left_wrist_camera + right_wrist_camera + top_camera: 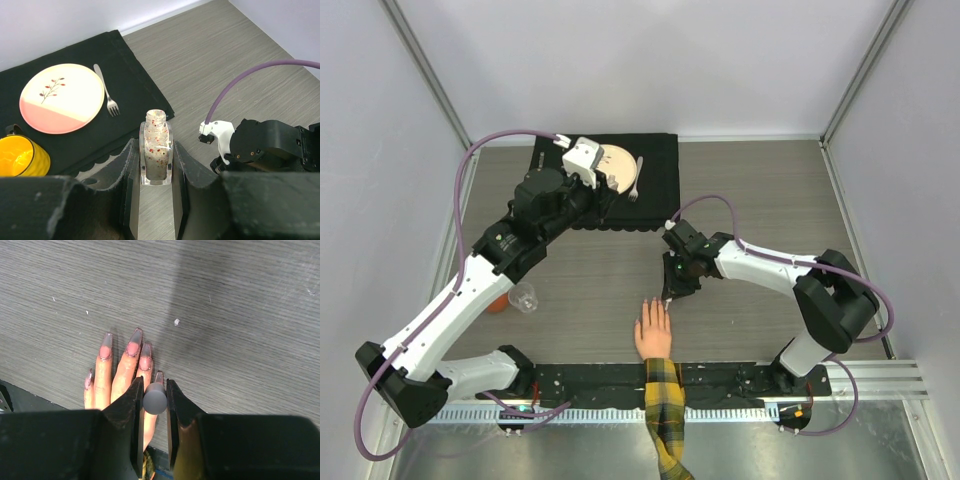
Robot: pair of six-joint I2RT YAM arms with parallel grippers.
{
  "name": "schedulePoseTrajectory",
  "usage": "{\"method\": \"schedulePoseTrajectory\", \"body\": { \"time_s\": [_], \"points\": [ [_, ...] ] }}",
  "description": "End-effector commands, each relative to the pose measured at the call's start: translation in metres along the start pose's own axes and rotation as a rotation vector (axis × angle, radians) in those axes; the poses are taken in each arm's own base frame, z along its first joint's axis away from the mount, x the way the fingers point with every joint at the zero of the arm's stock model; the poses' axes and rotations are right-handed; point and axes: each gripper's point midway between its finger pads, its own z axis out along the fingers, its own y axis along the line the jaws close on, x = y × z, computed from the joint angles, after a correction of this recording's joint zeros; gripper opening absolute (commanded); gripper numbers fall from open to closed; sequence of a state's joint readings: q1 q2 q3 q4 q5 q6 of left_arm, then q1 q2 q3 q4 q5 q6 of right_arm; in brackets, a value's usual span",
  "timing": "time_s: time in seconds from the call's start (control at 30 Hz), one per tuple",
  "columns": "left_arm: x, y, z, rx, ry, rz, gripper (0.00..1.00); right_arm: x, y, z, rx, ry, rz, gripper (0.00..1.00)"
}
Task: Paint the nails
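Note:
A flesh-coloured hand [653, 335] with a yellow-and-black plaid sleeve [665, 410] lies flat at the table's near edge, fingers pointing away. Its long pinkish nails [132, 347] show in the right wrist view. My right gripper [155, 390] is shut on a round grey cap [155, 399] just above the little finger's nail [158, 376]. In the top view that gripper [669, 293] hangs over the fingertips. My left gripper [156, 165] is shut on a small clear uncapped bottle [156, 145] of glittery polish, held upright above the table. In the top view this gripper [602, 200] is over the black mat.
A black mat [655, 200] at the back holds a pink-and-cream plate [61, 97], a fork [106, 95] and a yellow cup [20, 156]. A clear glass [525, 297] and an orange object [498, 303] sit by the left arm.

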State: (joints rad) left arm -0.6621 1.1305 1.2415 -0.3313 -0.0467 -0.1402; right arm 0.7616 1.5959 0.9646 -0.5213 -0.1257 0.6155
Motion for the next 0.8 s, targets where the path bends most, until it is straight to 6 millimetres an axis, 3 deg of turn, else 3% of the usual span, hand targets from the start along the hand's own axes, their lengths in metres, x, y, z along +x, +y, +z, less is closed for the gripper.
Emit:
{"method": "schedulePoseTrajectory", "body": {
  "time_s": [0.0, 0.77],
  "points": [
    [-0.0378, -0.0053, -0.0048, 0.019, -0.113, 0.005, 0.00, -0.0046, 0.0036, 0.0020, -0.015, -0.011, 0.002, 0.01],
    [-0.0421, -0.0051, -0.0071, 0.018, -0.130, 0.004, 0.00, 0.0030, -0.0007, 0.0069, -0.004, 0.019, 0.010, 0.01]
  ]
}}
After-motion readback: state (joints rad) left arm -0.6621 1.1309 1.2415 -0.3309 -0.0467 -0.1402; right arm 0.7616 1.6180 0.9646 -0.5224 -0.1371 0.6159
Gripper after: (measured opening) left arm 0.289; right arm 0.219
